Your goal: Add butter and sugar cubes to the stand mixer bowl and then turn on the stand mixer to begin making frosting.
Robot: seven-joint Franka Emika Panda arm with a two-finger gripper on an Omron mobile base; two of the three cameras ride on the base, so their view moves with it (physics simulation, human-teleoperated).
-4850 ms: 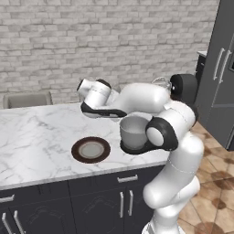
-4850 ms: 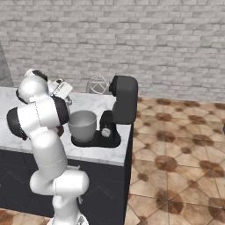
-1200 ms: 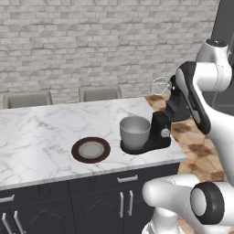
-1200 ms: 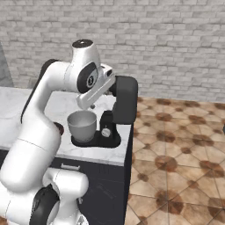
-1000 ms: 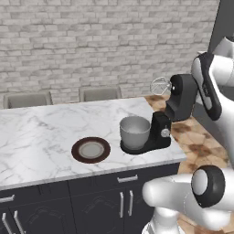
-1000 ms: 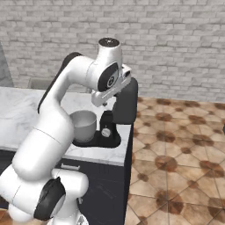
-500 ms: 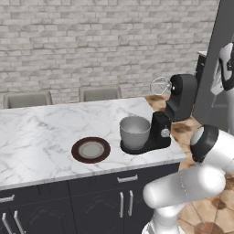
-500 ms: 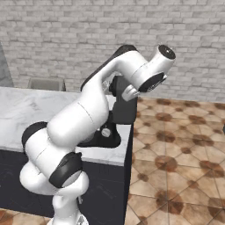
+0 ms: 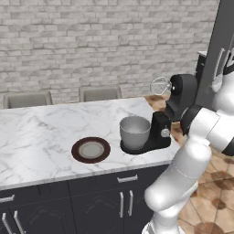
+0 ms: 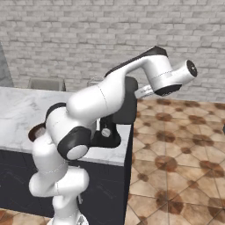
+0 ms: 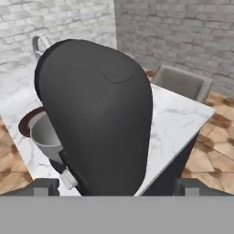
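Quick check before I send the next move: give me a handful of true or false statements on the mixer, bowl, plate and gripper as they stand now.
1. The black stand mixer has its head tilted up, wire whisk above the bowl. True.
2. The deep grey metal bowl sits on the floor. False: it sits on the mixer's base, on the white marble counter.
3. The flat dark brown-rimmed plate lies left of the bowl in the left base view. True.
4. The gripper is shut on the whisk. False: its jaws are open and hold nothing, facing the back of the mixer's head.
5. The plate is stacked inside the bowl. False: it lies apart, on the counter.
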